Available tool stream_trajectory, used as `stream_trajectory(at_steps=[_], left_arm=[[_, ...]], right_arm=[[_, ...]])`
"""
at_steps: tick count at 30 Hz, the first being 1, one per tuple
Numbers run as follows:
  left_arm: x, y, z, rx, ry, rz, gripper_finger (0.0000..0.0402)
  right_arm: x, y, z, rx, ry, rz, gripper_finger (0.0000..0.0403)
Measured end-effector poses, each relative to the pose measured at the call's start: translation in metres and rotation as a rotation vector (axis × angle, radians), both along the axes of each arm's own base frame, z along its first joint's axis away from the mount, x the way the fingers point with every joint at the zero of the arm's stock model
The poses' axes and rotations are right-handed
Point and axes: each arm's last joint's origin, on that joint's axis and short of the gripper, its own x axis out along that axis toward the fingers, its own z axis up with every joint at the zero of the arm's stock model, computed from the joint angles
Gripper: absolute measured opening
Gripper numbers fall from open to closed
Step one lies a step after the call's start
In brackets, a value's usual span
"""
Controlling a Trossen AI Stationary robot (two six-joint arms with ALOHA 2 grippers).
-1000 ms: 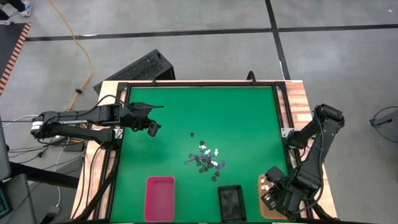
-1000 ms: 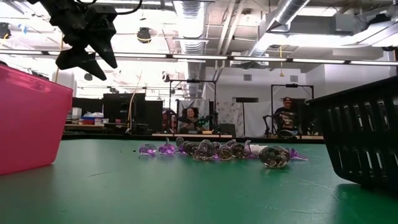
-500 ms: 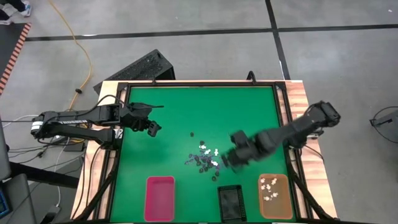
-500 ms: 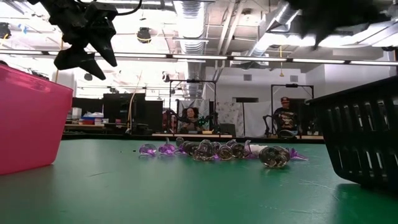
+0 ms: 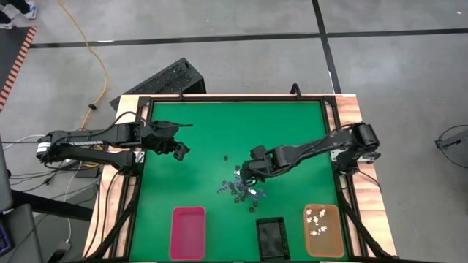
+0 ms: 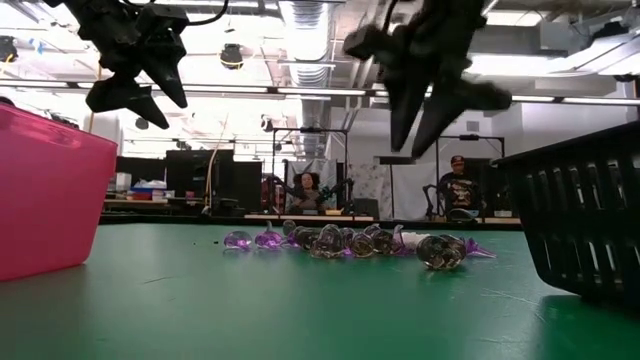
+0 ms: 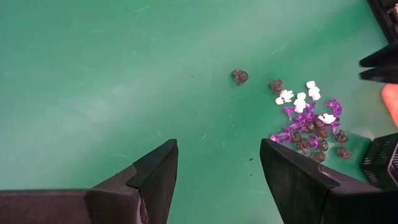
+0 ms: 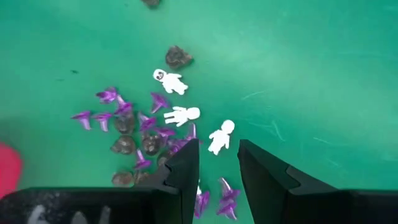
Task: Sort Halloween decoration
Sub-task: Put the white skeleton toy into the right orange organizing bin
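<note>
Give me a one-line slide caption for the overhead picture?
The right gripper hovers open over the pile of Halloween trinkets on the green table.

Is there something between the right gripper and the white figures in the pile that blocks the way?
Nothing visible blocks it. The right gripper hangs open directly above the white figures, which lie exposed on the green mat beside purple pieces.

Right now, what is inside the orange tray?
The orange tray holds several small white trinkets, loosely scattered toward its far end. No black or purple pieces show there, and nothing covers its inside in the high view.
</note>
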Motion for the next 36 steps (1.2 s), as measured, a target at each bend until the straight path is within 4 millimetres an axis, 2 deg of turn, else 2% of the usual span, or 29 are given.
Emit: stream_trajectory(at_steps=[7, 15, 20, 25, 32, 36], left_arm=[[0.000, 0.000, 0.000, 0.001, 0.000, 0.002, 0.0219], [0.000, 0.000, 0.000, 0.002, -0.001, 0.002, 0.0219], [0.000, 0.000, 0.000, 0.003, -0.001, 0.002, 0.0219], [0.000, 0.000, 0.000, 0.014, 0.002, 0.010, 0.0219], [0.000, 0.000, 0.000, 0.015, 0.002, 0.010, 0.0219], [0.000, 0.000, 0.000, 0.015, 0.002, 0.010, 0.0219]], right_arm=[[0.015, 0.005, -0.033, 0.052, 0.072, -0.040, 0.0155], [0.025, 0.007, -0.064, 0.066, 0.139, -0.040, 0.0199], [0.027, 0.004, -0.066, 0.067, 0.134, -0.057, 0.0204], [0.027, -0.004, -0.066, 0.063, 0.147, -0.063, 0.0191], [0.027, -0.005, -0.066, 0.073, 0.154, -0.046, 0.0180], [0.029, -0.006, -0.073, 0.079, 0.172, -0.043, 0.0180]])
